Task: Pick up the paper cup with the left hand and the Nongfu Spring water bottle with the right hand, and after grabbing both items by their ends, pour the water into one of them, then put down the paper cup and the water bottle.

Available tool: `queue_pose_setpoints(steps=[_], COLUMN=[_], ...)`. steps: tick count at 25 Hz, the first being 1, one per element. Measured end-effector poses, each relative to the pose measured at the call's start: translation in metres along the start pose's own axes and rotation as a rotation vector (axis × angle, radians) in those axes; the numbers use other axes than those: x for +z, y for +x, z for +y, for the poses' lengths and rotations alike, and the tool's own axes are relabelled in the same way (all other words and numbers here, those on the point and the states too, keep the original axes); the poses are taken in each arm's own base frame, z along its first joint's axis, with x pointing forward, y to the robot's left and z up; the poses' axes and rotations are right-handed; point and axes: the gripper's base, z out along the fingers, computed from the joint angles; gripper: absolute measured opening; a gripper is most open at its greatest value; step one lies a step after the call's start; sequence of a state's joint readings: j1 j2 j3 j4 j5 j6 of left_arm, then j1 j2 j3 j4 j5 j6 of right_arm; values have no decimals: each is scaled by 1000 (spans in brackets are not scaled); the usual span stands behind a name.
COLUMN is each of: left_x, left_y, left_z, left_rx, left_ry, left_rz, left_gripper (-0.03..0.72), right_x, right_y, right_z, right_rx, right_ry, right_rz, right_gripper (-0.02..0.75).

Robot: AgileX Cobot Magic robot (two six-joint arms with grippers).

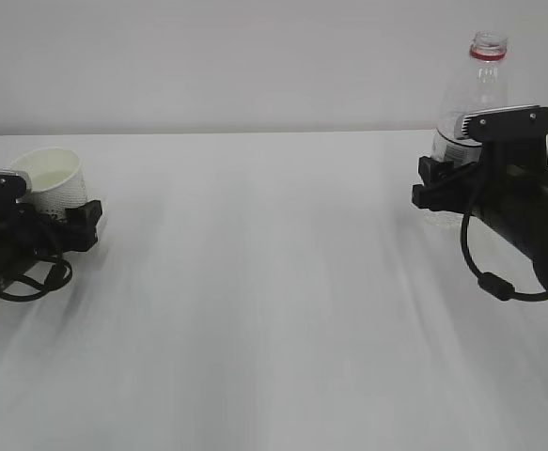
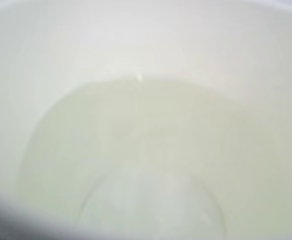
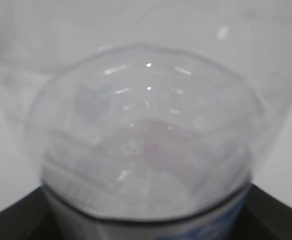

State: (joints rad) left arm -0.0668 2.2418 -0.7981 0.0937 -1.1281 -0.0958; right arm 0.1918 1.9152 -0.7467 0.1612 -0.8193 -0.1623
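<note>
The paper cup [image 1: 53, 183] sits low at the far left, its rim leaning toward me, with my left gripper [image 1: 59, 216] around its lower part. One black finger [image 1: 86, 221] shows beside the cup; the jaws stand fully open. In the left wrist view the cup's cream inside [image 2: 146, 45] fills the frame, with clear water [image 2: 135, 150] in it. The capless Nongfu Spring water bottle [image 1: 476, 89] stands upright at the far right, and my right gripper [image 1: 450, 183] is closed round its labelled middle. The bottle [image 3: 146, 125] fills the right wrist view.
The white table [image 1: 274, 282] stretches between the two arms. A pale wall runs behind its far edge. A black cable [image 1: 499, 282] loops under the right arm and another [image 1: 34, 282] hangs by the left arm.
</note>
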Motion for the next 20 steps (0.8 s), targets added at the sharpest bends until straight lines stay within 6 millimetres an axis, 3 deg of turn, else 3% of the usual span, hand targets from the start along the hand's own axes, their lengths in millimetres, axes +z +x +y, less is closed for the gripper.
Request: queue_pose_setpoints(steps=[7, 20], left_x=[0, 0], left_y=[-1, -1], left_z=[0, 0], left_rx=[0, -34], left_ry=[1, 2], left_rz=[-9, -11], left_gripper=[671, 682], right_x=[0, 0], right_y=[0, 0], right_z=[0, 0], right_rx=[0, 0], right_ry=[0, 0], right_rz=[0, 0], right_gripper=[519, 519])
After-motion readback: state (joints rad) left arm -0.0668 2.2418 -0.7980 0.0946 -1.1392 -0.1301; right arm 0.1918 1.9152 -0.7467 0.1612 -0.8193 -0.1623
